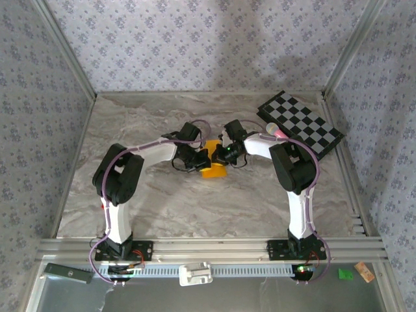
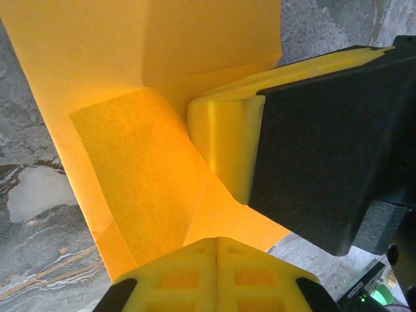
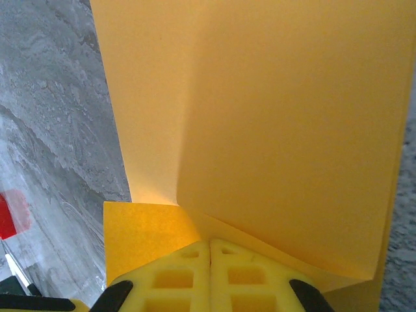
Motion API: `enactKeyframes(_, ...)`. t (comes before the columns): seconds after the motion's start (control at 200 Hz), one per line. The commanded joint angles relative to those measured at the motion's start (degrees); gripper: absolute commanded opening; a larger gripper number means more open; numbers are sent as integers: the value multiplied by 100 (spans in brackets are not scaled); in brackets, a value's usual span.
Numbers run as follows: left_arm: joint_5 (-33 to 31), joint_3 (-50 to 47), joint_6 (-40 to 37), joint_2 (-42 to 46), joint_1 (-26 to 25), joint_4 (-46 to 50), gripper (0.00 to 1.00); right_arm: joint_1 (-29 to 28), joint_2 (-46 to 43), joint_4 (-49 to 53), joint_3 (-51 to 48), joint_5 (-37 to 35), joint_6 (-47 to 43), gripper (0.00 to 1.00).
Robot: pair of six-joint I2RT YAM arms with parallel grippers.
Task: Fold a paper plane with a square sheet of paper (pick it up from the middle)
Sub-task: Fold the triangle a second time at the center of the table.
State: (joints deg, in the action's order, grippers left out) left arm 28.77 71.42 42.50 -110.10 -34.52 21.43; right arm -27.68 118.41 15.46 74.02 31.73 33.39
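Observation:
The square sheet of paper [image 1: 214, 170] is orange-yellow and partly folded, lying on the marble table between my two grippers. In the left wrist view the paper [image 2: 130, 149] shows a raised flap and creases. My left gripper [image 2: 216, 246] is shut, its tips resting on the sheet's near edge with no paper visible between the jaws. One of the right gripper's fingers [image 2: 224, 136] presses on the sheet close by. In the right wrist view the paper [image 3: 292, 130] has a folded layer, and my right gripper [image 3: 209, 246] is shut with its tips against it. From above, the left gripper [image 1: 204, 158] and right gripper [image 1: 220, 156] nearly meet.
A black-and-white checkered board [image 1: 300, 122] lies at the back right, with a pink-tipped stick [image 1: 276, 132] at its near corner. A small red block [image 3: 8, 214] sits on the table left of the paper in the right wrist view. Patterned walls enclose the table.

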Motion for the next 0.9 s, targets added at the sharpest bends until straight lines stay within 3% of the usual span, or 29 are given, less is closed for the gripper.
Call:
enactKeyframes(0.0,103,-53,-101,-159,-36,132,0,51,497,748,-328,-688,-60,3)
enactKeyframes(0.9,-157,-562,-963,-222,-111,576,0,79,530,823,-292,-740,-93,3)
